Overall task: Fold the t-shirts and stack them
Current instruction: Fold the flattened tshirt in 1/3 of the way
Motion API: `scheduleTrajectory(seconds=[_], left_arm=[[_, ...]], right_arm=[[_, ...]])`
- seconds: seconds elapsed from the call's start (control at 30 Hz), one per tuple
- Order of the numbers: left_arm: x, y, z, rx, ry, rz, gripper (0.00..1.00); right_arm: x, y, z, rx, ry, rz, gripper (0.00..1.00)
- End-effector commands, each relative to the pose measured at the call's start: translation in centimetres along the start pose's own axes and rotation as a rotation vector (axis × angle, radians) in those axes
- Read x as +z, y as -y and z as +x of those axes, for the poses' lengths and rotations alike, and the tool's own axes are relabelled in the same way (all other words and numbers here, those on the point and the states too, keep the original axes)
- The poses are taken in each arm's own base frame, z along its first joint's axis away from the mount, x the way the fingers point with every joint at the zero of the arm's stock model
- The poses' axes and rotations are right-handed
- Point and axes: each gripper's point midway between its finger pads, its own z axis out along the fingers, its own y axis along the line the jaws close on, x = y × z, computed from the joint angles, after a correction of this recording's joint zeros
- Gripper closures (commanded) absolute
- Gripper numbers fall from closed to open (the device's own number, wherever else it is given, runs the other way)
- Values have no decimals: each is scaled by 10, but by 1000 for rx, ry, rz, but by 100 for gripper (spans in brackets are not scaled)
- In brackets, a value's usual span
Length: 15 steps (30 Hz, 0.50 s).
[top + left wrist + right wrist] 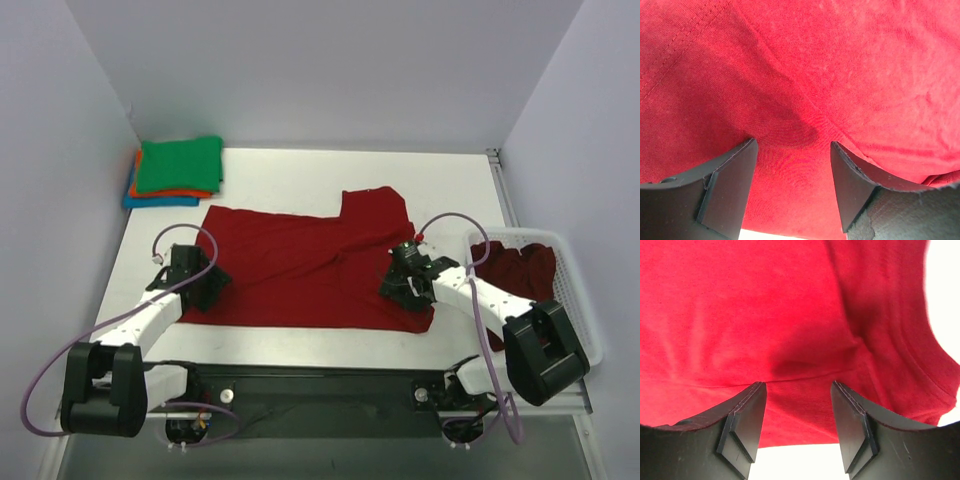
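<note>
Red t-shirt (300, 265) is lying spread on the table directly beneath both pairs of jaws, its long axis running from one pair across to the other. We are holding the left gripper (205, 282) over its left end and the right gripper (402, 283) over its right end. Both are standing wide apart, gripping nothing, each arm equally near its own end.

A white counter (300, 175) fills the middle of the overhead view, closed in by plain pale grey walls (320, 60) at the back and on both sides. A white plastic basket (582, 290) with slotted sides sits at the counter's right edge, toward the front. A thin metal rail (503, 190) runs along that same edge behind the basket.
</note>
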Motion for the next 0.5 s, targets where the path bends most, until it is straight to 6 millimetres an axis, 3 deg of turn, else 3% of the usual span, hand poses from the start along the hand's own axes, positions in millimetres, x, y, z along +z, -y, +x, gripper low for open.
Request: scheduleTrajectory(seconds=[0.0,0.2,0.47], left_arm=[[2,-52,16,14,-30,-184,28],[-3,-57,16,11,-18,-195,28],[-7,-62,19,13,-22,-200,28]], right_arm=[[2,13,0,90,54,27,45],[6,44,27,126,19,76,44],[-17,79,50,203,-1,109,43]])
